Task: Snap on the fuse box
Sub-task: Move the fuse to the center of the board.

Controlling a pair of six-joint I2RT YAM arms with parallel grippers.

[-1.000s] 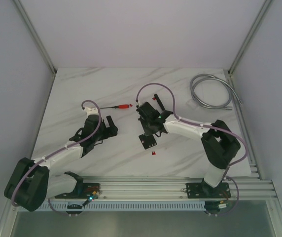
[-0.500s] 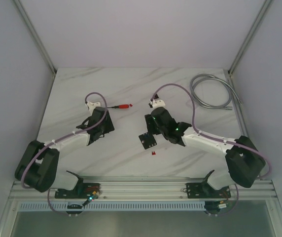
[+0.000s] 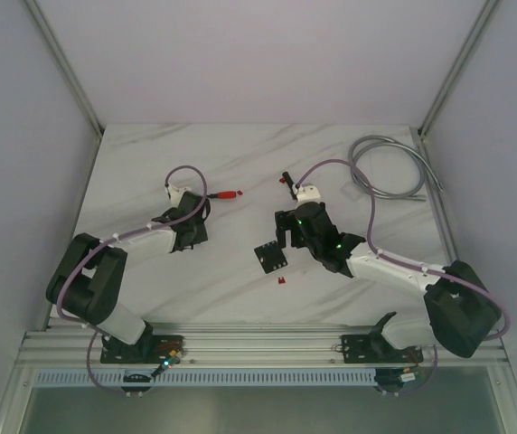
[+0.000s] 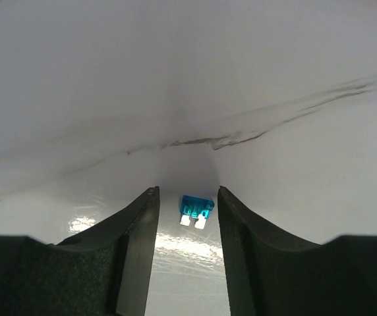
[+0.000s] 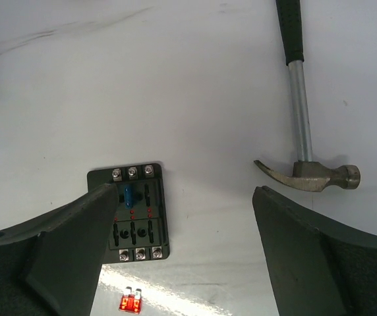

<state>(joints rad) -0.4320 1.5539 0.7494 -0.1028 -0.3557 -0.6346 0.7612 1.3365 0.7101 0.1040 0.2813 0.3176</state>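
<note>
The fuse box point(image 5: 136, 214) is a small black square block lying flat on the marble table, with one blue fuse point(image 5: 129, 195) seated in a slot. It also shows in the top view as the fuse box point(image 3: 271, 258). My right gripper point(image 5: 182, 191) hangs open above the table just right of the box, its left finger overlapping the box's left edge in view; from above the right gripper point(image 3: 284, 237) sits just beyond it. My left gripper point(image 4: 186, 191) is low over the table, jaws part-way apart on either side of a loose blue fuse point(image 4: 196, 209) without touching it.
A loose red fuse point(image 5: 130, 303) lies just in front of the box. A claw hammer point(image 5: 307, 174) lies to the box's right. A red-handled screwdriver point(image 3: 227, 193) lies beyond the left gripper point(image 3: 188, 237). A grey coiled cable point(image 3: 385, 167) rests at the back right.
My right gripper has opened wide and drawn back to the right off the fuse box. The left gripper's jaws have narrowed around the loose blue fuse, and the left arm's elbow has swung right.
</note>
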